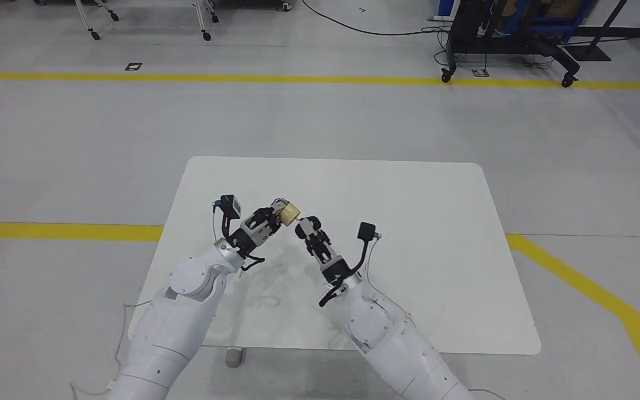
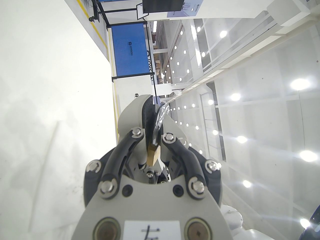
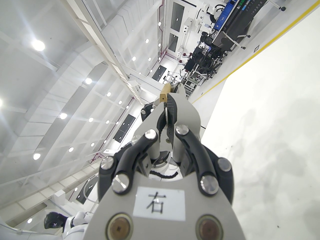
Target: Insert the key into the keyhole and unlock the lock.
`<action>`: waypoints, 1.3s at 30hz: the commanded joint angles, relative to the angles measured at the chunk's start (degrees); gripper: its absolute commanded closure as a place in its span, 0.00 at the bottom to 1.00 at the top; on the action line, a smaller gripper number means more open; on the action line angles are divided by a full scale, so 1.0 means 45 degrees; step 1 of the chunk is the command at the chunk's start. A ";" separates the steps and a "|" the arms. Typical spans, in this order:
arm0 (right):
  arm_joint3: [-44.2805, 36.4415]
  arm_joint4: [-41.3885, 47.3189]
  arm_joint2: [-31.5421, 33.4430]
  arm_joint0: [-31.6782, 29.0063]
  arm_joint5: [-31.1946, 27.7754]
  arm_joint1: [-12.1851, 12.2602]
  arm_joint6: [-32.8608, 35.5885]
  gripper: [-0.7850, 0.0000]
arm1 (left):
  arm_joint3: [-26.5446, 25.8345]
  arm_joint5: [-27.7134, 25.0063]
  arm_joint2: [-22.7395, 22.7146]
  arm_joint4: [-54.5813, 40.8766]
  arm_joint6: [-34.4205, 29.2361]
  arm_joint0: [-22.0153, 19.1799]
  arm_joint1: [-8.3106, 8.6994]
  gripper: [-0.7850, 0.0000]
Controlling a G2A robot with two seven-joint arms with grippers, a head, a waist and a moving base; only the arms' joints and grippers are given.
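Lock (image 1: 288, 212) clenched in left pincer (image 1: 278, 216) above table (image 1: 430, 200), key (image 3: 163, 119) pinched in right pincer (image 1: 308, 228), just beside lock.

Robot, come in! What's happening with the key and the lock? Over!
Left claw shut on lock. Right claw shut on key, close to the lock; can't tell if it's in. Nothing in the way.

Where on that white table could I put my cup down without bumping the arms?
The widest bare patch of the table lies between the right arm and the table's right edge. A bare strip runs along the far edge, beyond the grippers. It is crowded left of centre, where the left gripper and right gripper meet at the lock.
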 commanded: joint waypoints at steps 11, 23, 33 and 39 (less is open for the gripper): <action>-0.0056 -0.0474 0.0076 -0.0104 -0.0021 -0.0087 -0.0138 1.00 | 0.0004 0.0019 -0.0047 -0.0010 0.0031 0.0004 -0.0037 1.00; -0.0140 -0.0776 0.0084 -0.0208 0.0087 -0.0171 -0.0038 1.00 | -0.0004 0.0032 -0.0045 0.0120 0.0081 0.0005 -0.0073 1.00; -0.0081 -0.0874 0.0095 -0.0216 0.0201 -0.0248 0.0037 1.00 | -0.0018 0.0059 -0.0020 0.0241 0.0075 0.0007 -0.0101 1.00; -0.0012 -0.1061 0.0216 -0.0144 0.0184 -0.0287 -0.0220 1.00 | -0.0025 0.0109 -0.0026 0.0315 0.0060 0.0004 -0.0111 1.00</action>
